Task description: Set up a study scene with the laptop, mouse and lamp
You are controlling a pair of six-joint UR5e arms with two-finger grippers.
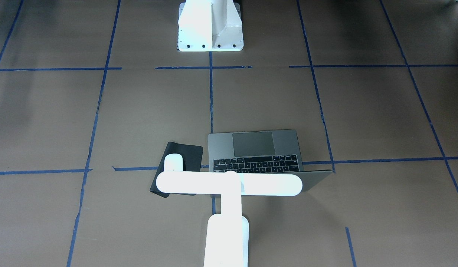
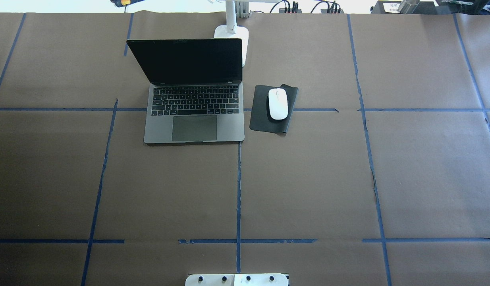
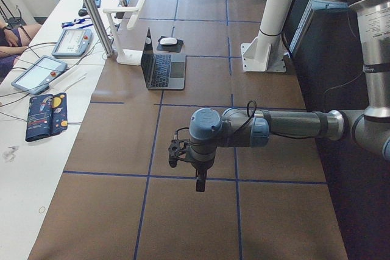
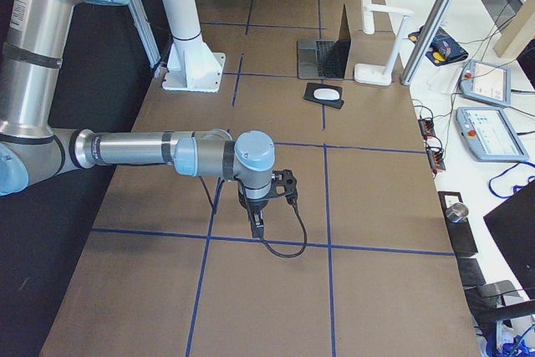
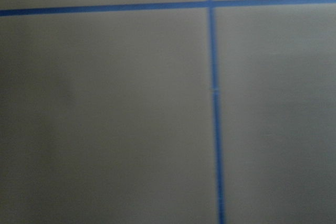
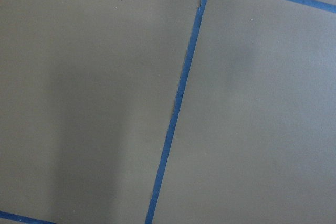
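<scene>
Sitting open on the bench (image 2: 308, 178), the laptop (image 2: 194, 107) faced me. The mouse (image 2: 278, 103) lay on a black pad (image 2: 261, 115) just beside it on my right, and the lamp (image 1: 229, 184) stood behind the screen. I saw the left end effector (image 3: 200, 181) and right end effector (image 4: 257, 225) hanging well apart from them. I could not tell how far open either one was, but neither held anything.

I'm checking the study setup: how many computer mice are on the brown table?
1. The white mouse lies on the black mouse pad, right of the open laptop from the robot's side. None looks hidden.
</scene>
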